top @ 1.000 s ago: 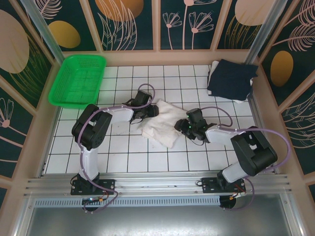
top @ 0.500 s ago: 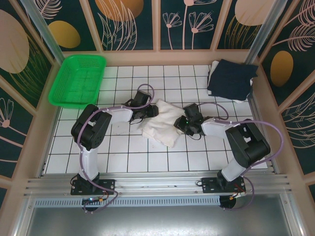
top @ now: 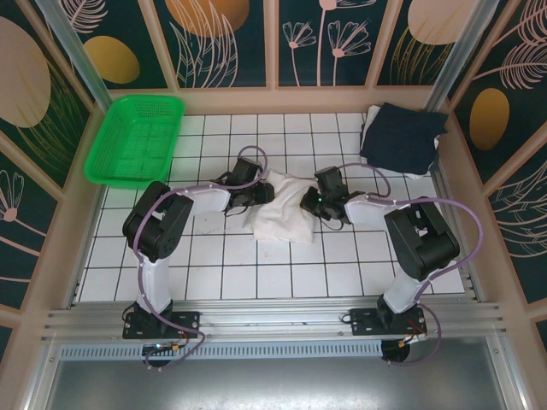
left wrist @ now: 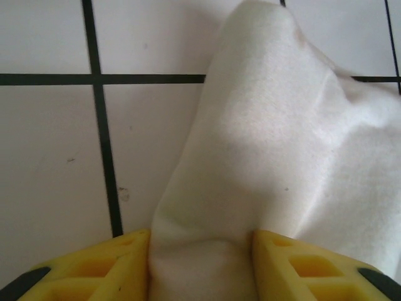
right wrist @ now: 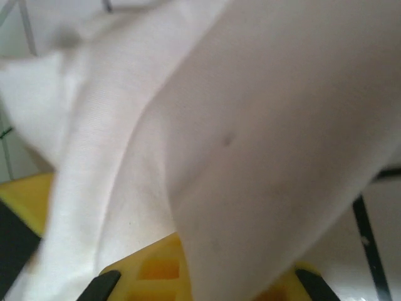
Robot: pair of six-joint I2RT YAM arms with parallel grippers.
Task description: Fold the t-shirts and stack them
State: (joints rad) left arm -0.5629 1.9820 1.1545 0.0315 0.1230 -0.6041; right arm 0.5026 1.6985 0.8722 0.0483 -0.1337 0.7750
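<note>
The cream t-shirt (top: pixel 282 215) lies bunched on the tiled table's middle. My left gripper (top: pixel 263 195) is at its left edge, and in the left wrist view a fold of the cream t-shirt (left wrist: pixel 269 138) is pinched between the yellow fingers (left wrist: pixel 119 266) of the left gripper (left wrist: pixel 200 269). My right gripper (top: pixel 309 203) is at the shirt's right edge. In the right wrist view the cream t-shirt (right wrist: pixel 250 125) drapes over the right gripper (right wrist: pixel 213 279), hiding most of its yellow fingers (right wrist: pixel 156 269). The navy t-shirt (top: pixel 402 137) lies folded at the far right corner.
A bright green mesh basket (top: pixel 137 137) stands at the far left corner. White tiles (top: pixel 256 273) run in front of the shirt toward the arm bases. Patterned walls close in the table on three sides.
My right gripper has closed on the shirt's right edge and moved up and left with it, making the shirt more compact. The left gripper has held still.
</note>
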